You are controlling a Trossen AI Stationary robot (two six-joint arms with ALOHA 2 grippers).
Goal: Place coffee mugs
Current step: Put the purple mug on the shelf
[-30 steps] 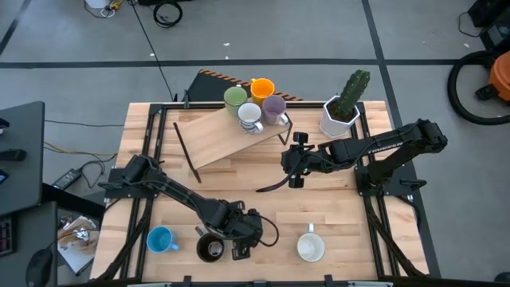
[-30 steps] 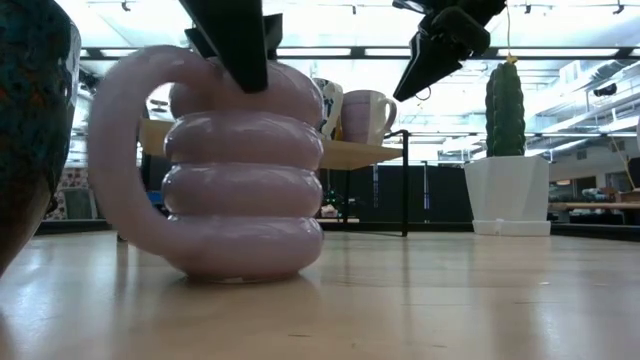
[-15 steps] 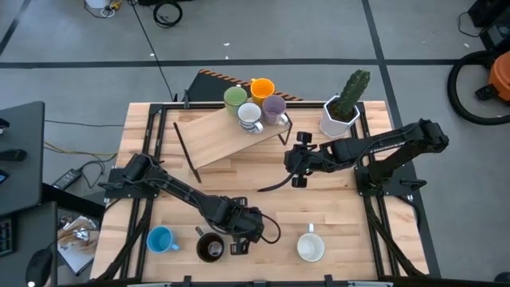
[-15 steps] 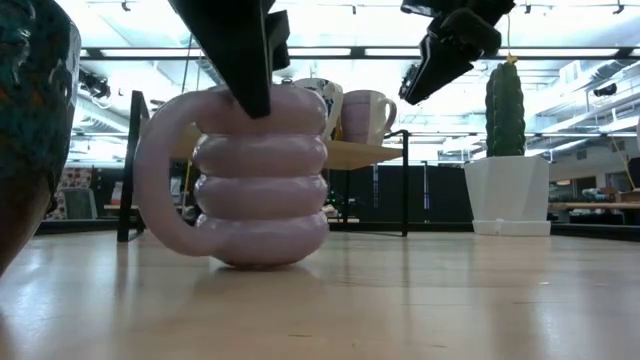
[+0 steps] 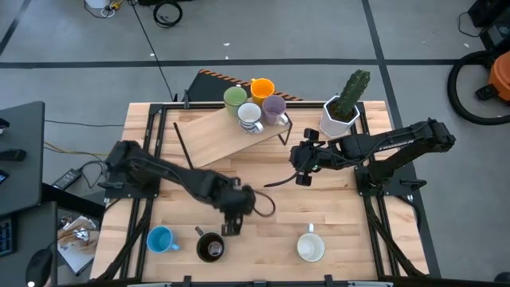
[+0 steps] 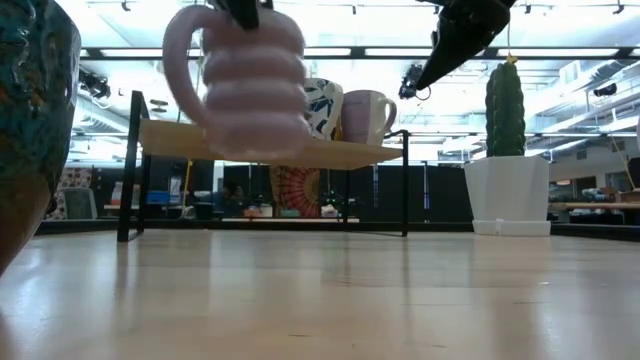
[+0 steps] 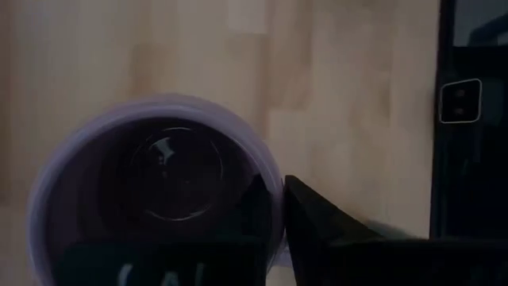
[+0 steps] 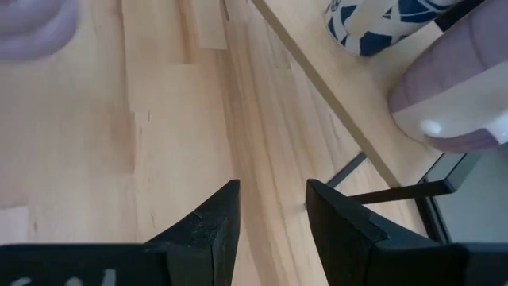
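A ribbed lilac coffee mug (image 6: 250,85) hangs well above the table with my left gripper (image 7: 274,199) shut on it, over the table's middle (image 5: 233,206). On the raised wooden shelf (image 5: 215,135) stand a green mug (image 5: 234,97), an orange mug (image 5: 262,88), a white patterned mug (image 5: 249,115) and another lilac mug (image 5: 273,106). A blue mug (image 5: 162,239), a dark brown mug (image 5: 210,248) and a white mug (image 5: 311,247) rest on their bases near the front edge. My right gripper (image 5: 303,163) hovers open by the shelf's right front corner, holding nothing (image 8: 270,214). My left gripper holds the lilac mug by its rim (image 7: 274,179). One finger is inside the cup and one (image 7: 317,230) outside its wall. The fingers come from above, pointing down. The mug hangs below them, nearly upright and clear of the table, its handle (image 6: 180,60) sticking out sideways.
A white faceted pot with a cactus (image 5: 341,112) stands at the far right, beside the shelf. The shelf's thin black legs (image 6: 405,185) rise from the table. Bare wood lies between the shelf and the front mugs.
My left gripper has carried the lilac mug from near the front edge toward the far edge and up. The mug first slid along the table, then rose clear of it. My right gripper has drifted slightly toward the table's right edge.
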